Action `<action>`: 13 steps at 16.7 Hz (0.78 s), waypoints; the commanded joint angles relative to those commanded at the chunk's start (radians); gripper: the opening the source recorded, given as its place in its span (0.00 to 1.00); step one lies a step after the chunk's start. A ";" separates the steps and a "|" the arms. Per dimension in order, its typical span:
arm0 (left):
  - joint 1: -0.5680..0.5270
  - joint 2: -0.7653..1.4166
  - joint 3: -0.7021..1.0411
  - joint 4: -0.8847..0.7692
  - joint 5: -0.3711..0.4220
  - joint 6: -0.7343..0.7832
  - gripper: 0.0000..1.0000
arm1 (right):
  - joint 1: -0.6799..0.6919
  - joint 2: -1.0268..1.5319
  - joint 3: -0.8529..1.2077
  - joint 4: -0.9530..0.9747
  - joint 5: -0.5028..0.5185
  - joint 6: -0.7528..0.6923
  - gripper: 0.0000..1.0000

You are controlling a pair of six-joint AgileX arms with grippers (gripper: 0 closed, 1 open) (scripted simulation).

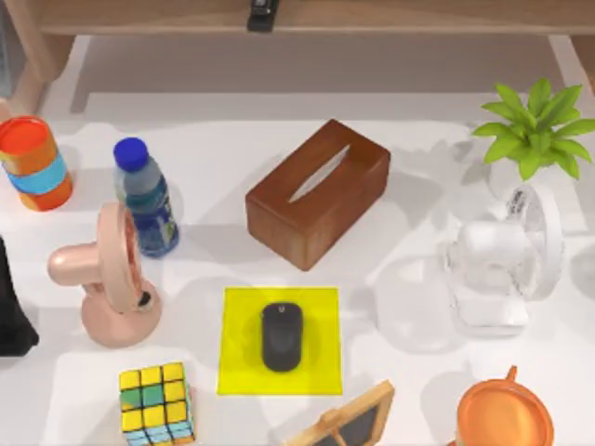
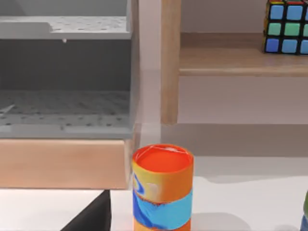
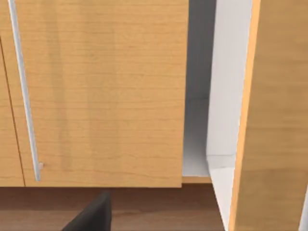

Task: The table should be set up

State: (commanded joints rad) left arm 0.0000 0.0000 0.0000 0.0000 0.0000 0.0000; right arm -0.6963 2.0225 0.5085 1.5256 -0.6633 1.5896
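The white table (image 1: 418, 200) carries many objects. A black mouse (image 1: 281, 335) lies on a yellow square mat (image 1: 242, 311) near the front middle. Behind it stands a brown wooden tissue box (image 1: 318, 192). My left arm (image 1: 14, 307) shows as a dark shape at the table's left edge. A dark part of my left gripper (image 2: 91, 216) sits low in the left wrist view, close to an orange and blue can (image 2: 162, 192). A dark part of my right gripper (image 3: 91, 214) hangs in front of a wooden cabinet (image 3: 106, 91).
At the left stand the can (image 1: 35, 163), a blue-capped bottle (image 1: 146, 197), a pink fan (image 1: 112, 279) and a colour cube (image 1: 156, 402). A white fan (image 1: 502, 269) and a green plant (image 1: 535, 125) are at the right. A small blackboard (image 1: 349, 423) and an orange dish (image 1: 505, 413) sit at the front.
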 joint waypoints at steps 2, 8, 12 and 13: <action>0.000 0.000 0.000 0.000 0.000 0.000 1.00 | 0.000 0.000 0.000 0.000 0.000 0.000 1.00; 0.000 0.000 0.000 0.000 0.000 0.000 1.00 | 0.000 0.000 0.000 0.000 0.000 0.000 0.55; 0.000 0.000 0.000 0.000 0.000 0.000 1.00 | 0.000 0.000 0.000 0.000 0.000 0.000 0.25; 0.000 0.000 0.000 0.000 0.000 0.000 1.00 | 0.000 0.000 0.000 0.000 0.000 0.000 0.17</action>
State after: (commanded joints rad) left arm 0.0000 0.0000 0.0000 0.0000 0.0000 0.0000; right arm -0.6963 2.0225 0.5085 1.5256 -0.6633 1.5896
